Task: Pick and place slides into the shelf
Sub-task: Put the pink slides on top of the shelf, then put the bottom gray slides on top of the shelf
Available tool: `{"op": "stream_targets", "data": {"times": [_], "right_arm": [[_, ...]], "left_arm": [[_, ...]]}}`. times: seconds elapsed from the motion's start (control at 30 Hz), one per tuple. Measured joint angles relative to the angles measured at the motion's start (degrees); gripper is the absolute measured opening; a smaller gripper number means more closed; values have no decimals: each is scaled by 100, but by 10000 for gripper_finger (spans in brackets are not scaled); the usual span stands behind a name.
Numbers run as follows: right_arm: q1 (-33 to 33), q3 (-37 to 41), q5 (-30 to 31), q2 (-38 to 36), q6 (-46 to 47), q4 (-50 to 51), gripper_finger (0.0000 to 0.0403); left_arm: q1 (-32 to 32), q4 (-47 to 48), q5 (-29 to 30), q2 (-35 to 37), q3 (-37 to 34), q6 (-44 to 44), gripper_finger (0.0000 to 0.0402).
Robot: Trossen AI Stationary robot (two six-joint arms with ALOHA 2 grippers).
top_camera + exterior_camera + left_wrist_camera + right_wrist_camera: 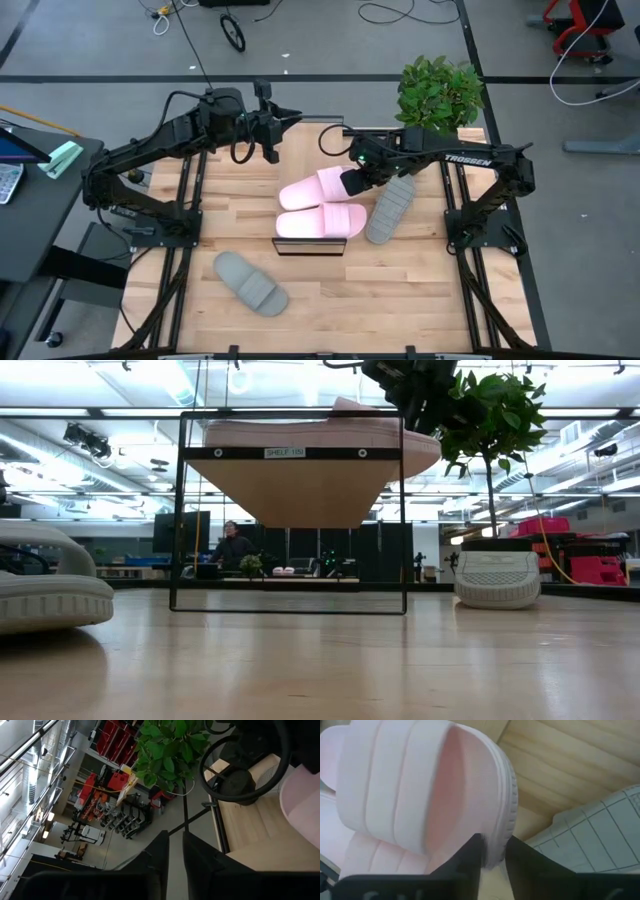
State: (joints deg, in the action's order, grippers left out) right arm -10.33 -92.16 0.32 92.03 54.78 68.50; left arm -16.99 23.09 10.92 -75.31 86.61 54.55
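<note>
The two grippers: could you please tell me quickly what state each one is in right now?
Left gripper: slightly open, holding nothing, raised at the table's far edge.
Right gripper: shut on the rim of a pale pink foam slide at the wood-topped, black-framed shelf.

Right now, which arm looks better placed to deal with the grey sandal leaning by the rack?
The right. Its gripper is beside the grey foam slide sandal, fingers closed on a pale pink foam slide sandal over the low wood-topped rack. The left gripper waits at the table's far edge, fingers slightly open.
</note>
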Motion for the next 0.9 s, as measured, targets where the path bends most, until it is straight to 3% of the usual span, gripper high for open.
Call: {"op": "stream_targets", "data": {"times": [0.33, 0.9], "right_arm": [[4, 0, -100, 0, 44, 165, 155], [37, 0, 264, -3, -213, 91, 159]], "left_arm": [[0, -95, 0, 0, 0, 4, 61], [0, -101, -2, 0, 0, -133, 53]]}}
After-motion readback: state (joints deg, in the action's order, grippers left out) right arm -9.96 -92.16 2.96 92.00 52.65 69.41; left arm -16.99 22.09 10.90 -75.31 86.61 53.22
